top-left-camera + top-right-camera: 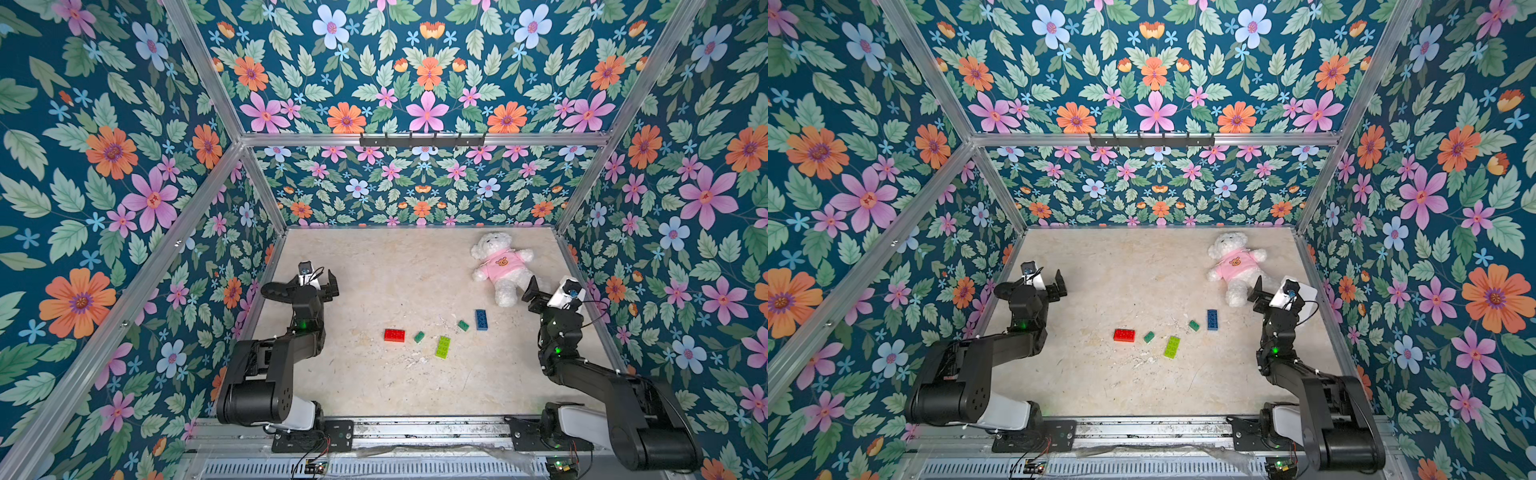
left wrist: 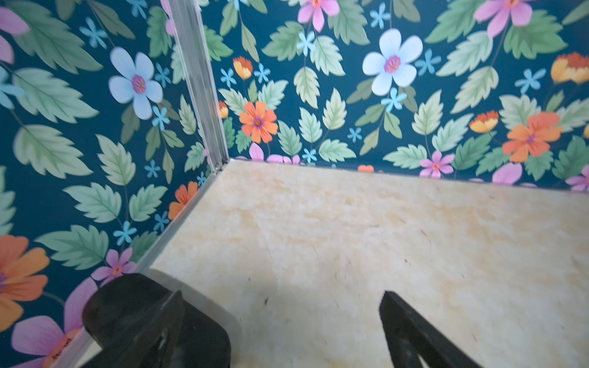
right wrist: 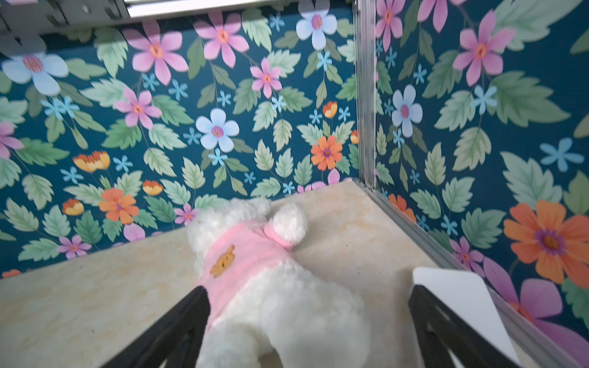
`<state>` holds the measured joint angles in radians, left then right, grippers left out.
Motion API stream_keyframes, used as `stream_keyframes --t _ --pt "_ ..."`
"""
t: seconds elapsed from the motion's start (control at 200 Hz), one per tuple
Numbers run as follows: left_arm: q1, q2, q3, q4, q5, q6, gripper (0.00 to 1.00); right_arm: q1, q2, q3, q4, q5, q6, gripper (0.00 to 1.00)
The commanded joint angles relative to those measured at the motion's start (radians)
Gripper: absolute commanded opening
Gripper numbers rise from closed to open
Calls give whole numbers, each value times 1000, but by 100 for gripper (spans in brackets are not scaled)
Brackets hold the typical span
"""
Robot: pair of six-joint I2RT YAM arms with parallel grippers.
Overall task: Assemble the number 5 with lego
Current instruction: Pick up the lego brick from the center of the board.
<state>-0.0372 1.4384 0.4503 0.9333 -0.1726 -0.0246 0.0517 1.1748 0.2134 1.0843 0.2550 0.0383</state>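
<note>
My left hand [image 1: 303,289] is wide open w/ nothing in it, held over the bench [image 1: 374,270] near the left wall. In the left wrist view its fingers [image 2: 143,318] frame bare bench and the end of a black oblong thing at the left finger.

My right hand [image 1: 552,297] is spread wide too and empty. It sits by the right wall, just at the legs of the white teddy [image 1: 500,266] in the pink shirt. In the right wrist view the teddy's lower body shows btw my fingers [image 3: 178,328]; can't tell if they touch it.

The lego lies loose mid-bench, btw my two arms. All pcs are apart, studs up, none joined, so no number 5 yet. From my left to right:
- red brick [image 1: 394,335]
- dark-green brick [image 1: 419,337], just beside the red
- lime brick [image 1: 443,347], a bit nearer my base
- second dark-green brick [image 1: 463,326]
- blue brick [image 1: 481,320], just beside that one and nearest the teddy

Both top views show the same layout. Neither hand touches a brick.
</note>
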Motion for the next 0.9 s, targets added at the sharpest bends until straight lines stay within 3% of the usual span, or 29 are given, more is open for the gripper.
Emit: stream_keyframes --t 0.0,0.1,0.165,0.25,0.285,0.34,0.405,0.495,0.625,0.895 --pt "-4 -70 24 -158 -67 -131 99 2 -103 38 -266 -3 84 99" --pt "-4 -114 93 -314 -23 -323 99 3 -204 95 -440 -37 219 99" --pt "-1 -109 164 -479 23 -480 99 0 -276 109 -538 -49 387 99" --pt "0 -63 211 -575 129 -542 99 -32 -353 65 -517 -141 550 99" --pt "0 -51 204 -569 180 -551 99 -55 -368 50 -480 -246 558 99" --pt "-3 -45 189 -567 258 -575 91 -63 -375 84 -538 -313 568 97" --pt "-16 -55 184 -613 315 -594 83 -64 -360 132 -616 -407 542 85" --pt "-54 -93 160 -670 362 -603 69 -59 -331 181 -703 -523 549 77" --pt "-141 -148 130 -763 396 -584 46 -1 -289 232 -801 -580 544 66" --pt "-343 -223 -16 -772 367 -672 47 180 -174 345 -1039 -549 487 54"
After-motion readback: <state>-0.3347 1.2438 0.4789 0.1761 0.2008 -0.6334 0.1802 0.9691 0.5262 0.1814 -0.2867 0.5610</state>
